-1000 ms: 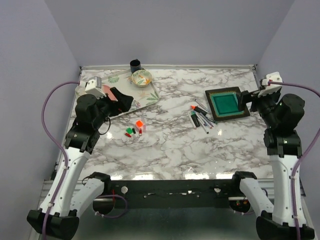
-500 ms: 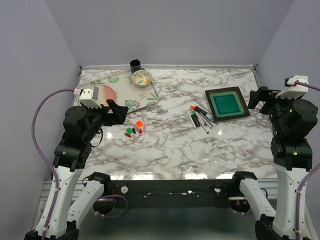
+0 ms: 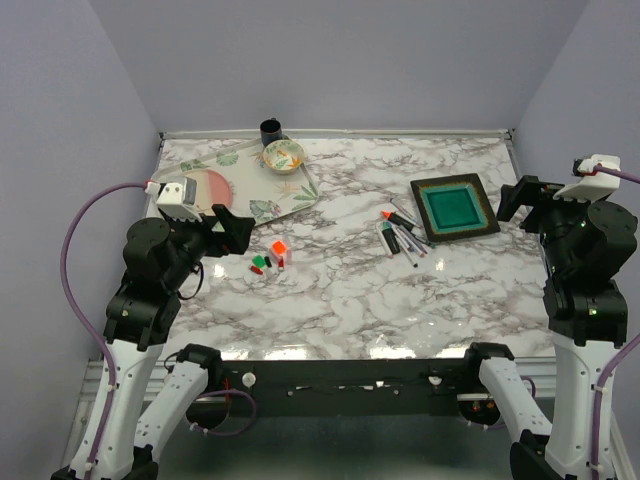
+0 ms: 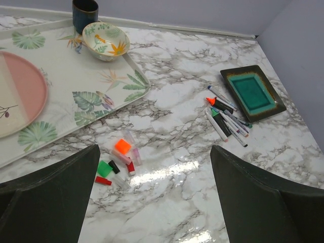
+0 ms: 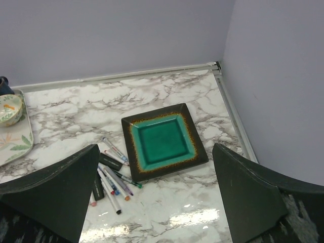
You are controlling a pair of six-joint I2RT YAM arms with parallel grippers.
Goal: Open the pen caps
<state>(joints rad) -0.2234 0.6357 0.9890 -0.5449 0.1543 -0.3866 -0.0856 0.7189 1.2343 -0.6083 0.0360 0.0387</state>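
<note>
**Both arms clear of the work; uncapping appears largely done**

Nearest the arm bases, the marbled worktop carries nothing.

The left gripper hangs above the left side. Its fingers are spread wide and hold nothing. The right gripper hangs at the right edge, its fingers likewise wide apart and empty. Neither touches any item.

The pen caps lie loose in a small heap on the left-centre of the worktop, just ahead of the left gripper. Orange, green and red pieces can be made out.

The pens lie well apart from the caps, bunched against the near-left corner of the green square plate. Two thicker black ones show a bare orange and a bare green end. The thin ones are too small for me to say whether any is capped.

Farther back on the left stands a leaf-patterned tray with a pink plate, a patterned bowl and a dark cup.

Assessment: the task is at or near its close. Any further move calls for finding a pen that has a cap on. One gripper would then hold the barrel while the other pulls the cap straight off along it.
</note>
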